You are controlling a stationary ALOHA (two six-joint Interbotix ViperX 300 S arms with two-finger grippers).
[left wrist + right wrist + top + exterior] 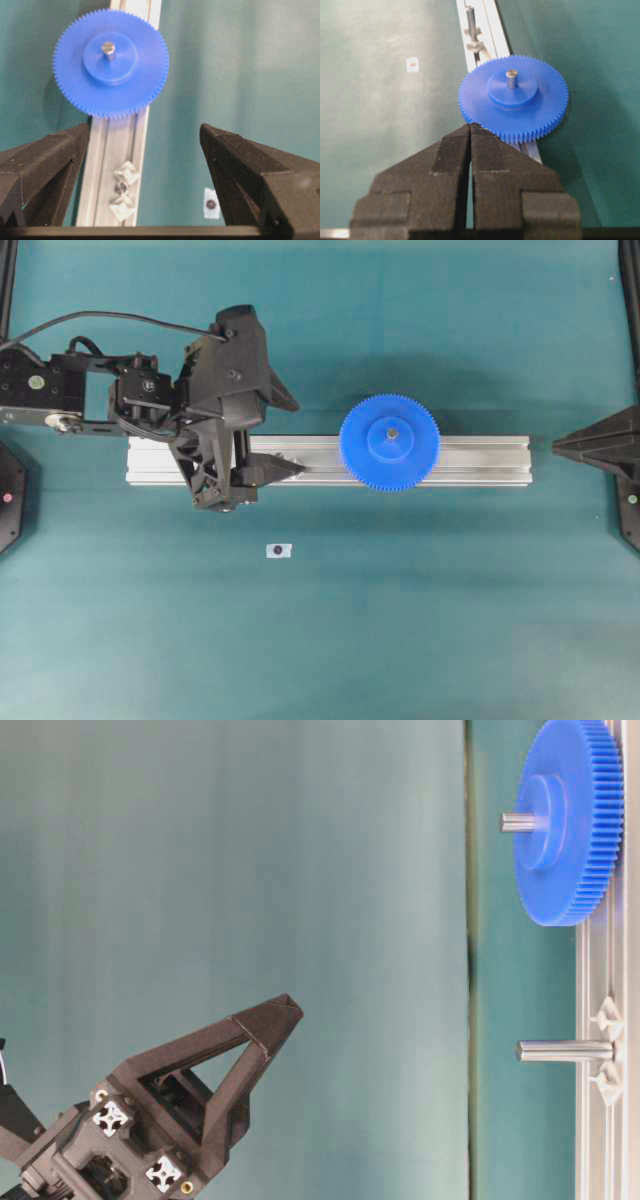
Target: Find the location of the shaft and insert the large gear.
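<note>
Large gear sat flat on the aluminium rail, right of the rail's middle in the overhead view, overhanging both rail edges. Shaft stood up through the hub's centre hole; its grey tip showed above the hub in both wrist views and the table-level view. No gripper touched the gear.

A second pin, bare, stood on the rail between clear mounts, at about 9 o'clock from the gear overhead, mostly hidden there under the left arm.

Left gripper hovered over the rail's left part, fingers spread wide, nothing between them; tips pointed toward 3 o'clock, at the gear, well apart from it.

Right gripper sat at the overhead view's 3 o'clock edge, beyond the rail's end, fingers pressed together tip to tip, holding nothing.

Small white tag with a dark dot lay on the teal table, at about 7 o'clock from the gear, clear of the rail.
</note>
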